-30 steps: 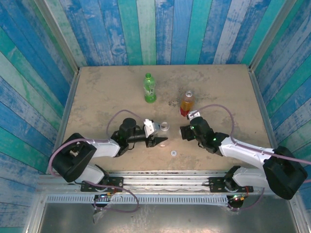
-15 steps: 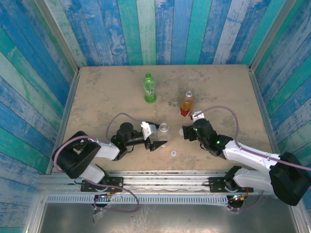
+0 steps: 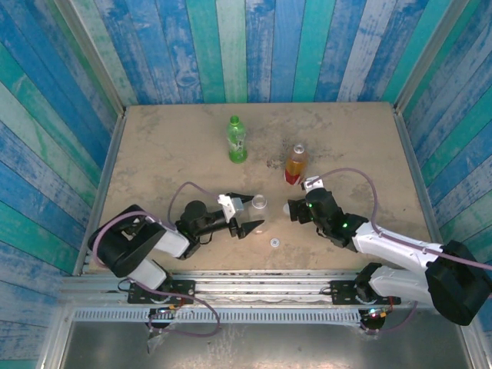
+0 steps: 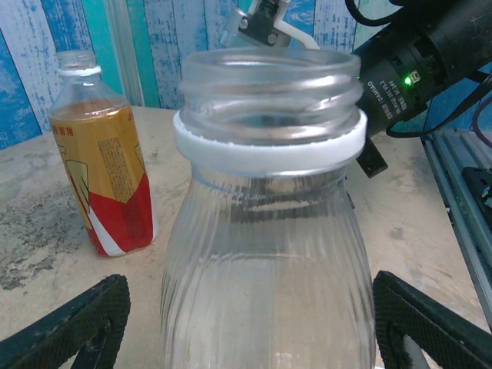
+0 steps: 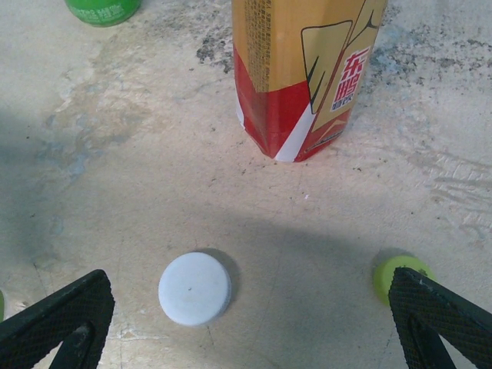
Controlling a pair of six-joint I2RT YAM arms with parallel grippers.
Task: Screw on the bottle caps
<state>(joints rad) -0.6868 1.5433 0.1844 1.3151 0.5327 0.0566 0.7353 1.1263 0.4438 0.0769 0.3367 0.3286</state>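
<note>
— Which way does the clear bottle (image 4: 269,231) point?

— Straight up. It stands on the surface (image 3: 169,154) with its long axis vertical and its mouth open to the ceiling. Taking the amber bottle (image 3: 296,164) as the mark, the clear one is near it, to its left and closer to the arm bases.

— How does it look?

— The walls are see-through and ribbed, and a bare threaded neck sits above a white collar ring. There is no cap on it.

— And the amber bottle itself?

— It is upright too, with a gold and red label. In the left wrist view its neck looks uncapped.

— Where is the green bottle (image 3: 237,141)?

— It also stands upright, to the left of the amber bottle and a little farther back, well apart from it.

— And the caps?

— In the right wrist view a white cap (image 5: 194,288) lies flat just in front of the amber bottle, on the left. A yellow-green cap (image 5: 400,277) lies in front of it on the right. A second white cap (image 3: 274,243) lies flat well nearer the bases than the amber bottle, slightly to its left.

— What about the fingers?

— The left fingers (image 4: 84,323) are spread wide, one on each side of the clear bottle's body, and do not touch it. The right fingers (image 5: 61,315) are spread wide too and hold nothing, facing the amber bottle with the two caps between.
</note>
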